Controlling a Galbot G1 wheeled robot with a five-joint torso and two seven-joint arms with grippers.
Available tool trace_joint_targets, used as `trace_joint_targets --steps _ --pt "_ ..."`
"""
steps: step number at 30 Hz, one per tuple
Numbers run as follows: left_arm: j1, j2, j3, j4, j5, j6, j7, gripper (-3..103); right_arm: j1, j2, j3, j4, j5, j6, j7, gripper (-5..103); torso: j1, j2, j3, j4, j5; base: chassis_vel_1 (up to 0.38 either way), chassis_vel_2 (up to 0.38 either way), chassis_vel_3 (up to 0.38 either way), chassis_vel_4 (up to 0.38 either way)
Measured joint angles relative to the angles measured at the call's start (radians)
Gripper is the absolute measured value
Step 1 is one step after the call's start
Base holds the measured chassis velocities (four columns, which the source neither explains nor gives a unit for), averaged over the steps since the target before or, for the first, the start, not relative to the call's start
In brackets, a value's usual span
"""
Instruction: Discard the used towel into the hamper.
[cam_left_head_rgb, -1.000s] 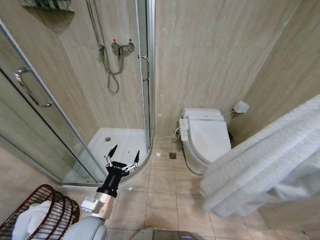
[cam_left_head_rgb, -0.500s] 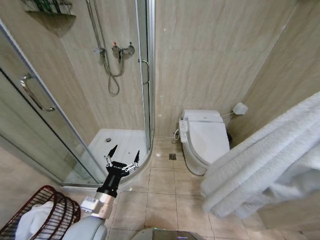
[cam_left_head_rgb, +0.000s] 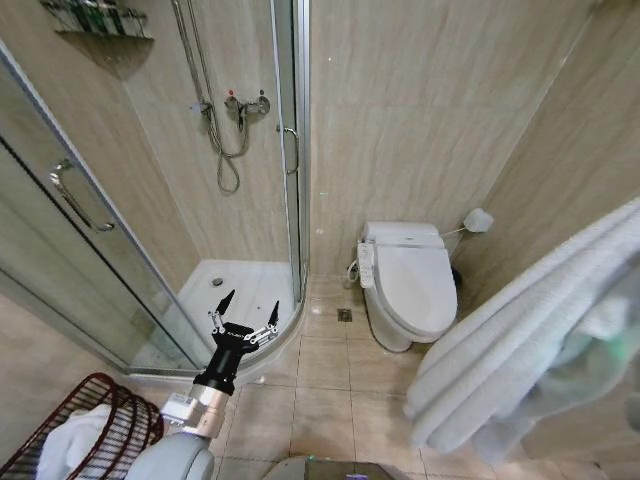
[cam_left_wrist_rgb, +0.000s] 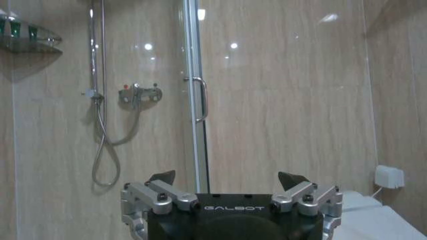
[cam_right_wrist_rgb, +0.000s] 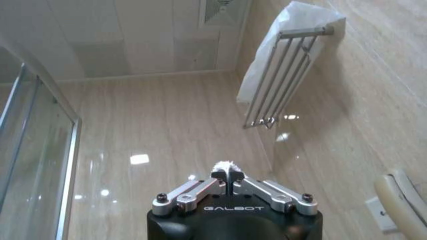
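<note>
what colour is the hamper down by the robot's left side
Reddish-brown open wire weave, the hamper shows best in the head view, with white cloth inside.

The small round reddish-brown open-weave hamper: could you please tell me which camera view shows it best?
The head view shows it best: the small round reddish-brown open-weave hamper stands on the floor at the lower left, beside the left arm, with white cloth already inside. The left wrist view looks at the shower wall and the right wrist view up at the ceiling, so neither helps here.

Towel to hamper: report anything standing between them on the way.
Nothing solid on the floor. The towel hangs at the robot's right, shut in the right gripper. The hamper sits low at its left, already holding white cloth. The open left gripper and its arm are raised between them.
</note>
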Motion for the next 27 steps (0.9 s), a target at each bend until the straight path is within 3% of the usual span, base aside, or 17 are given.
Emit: trace_joint_targets --steps 8,27 --pt "0.0 0.0 0.0 0.0 0.0 0.0 0.0 100 -0.008 0.002 0.006 0.0 -0.031 0.055 -0.048 1 0.019 0.041 0.022 0.0 -0.0001 0.0 0.0 0.0 0.0" --pt "0.0 0.0 0.0 0.0 0.0 0.0 0.0 100 -0.016 -0.007 0.026 0.0 -0.071 0.078 -0.091 1 0.062 0.137 0.076 0.0 0.0 0.0 0.0 0.0 0.0"
